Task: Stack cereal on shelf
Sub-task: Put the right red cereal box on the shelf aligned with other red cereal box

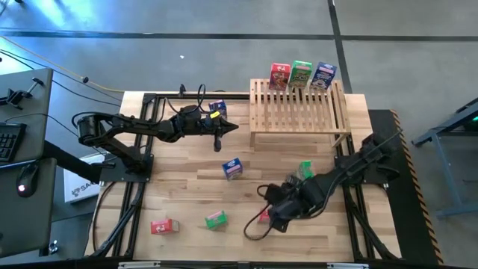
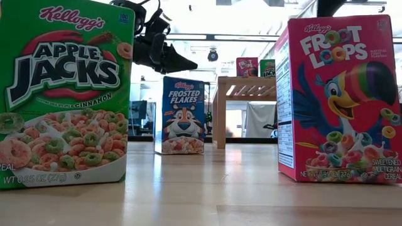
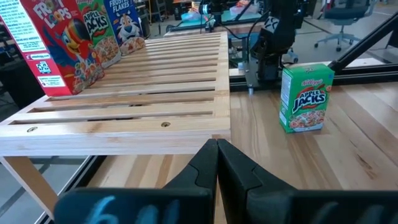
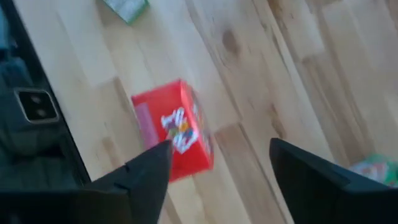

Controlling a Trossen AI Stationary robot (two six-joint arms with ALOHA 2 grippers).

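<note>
Three boxes (image 1: 302, 76) crowd the shelf (image 1: 299, 112)'s far edge; its near slats look free, seemingly unobstructed.

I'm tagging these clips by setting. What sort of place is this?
Likely a robotics lab or workshop, not a shop: two dark arms are mounted at a plank table, a keyboard sits on a desk beside it, and office chairs stand on the bare floor behind the wooden shelf.
</note>
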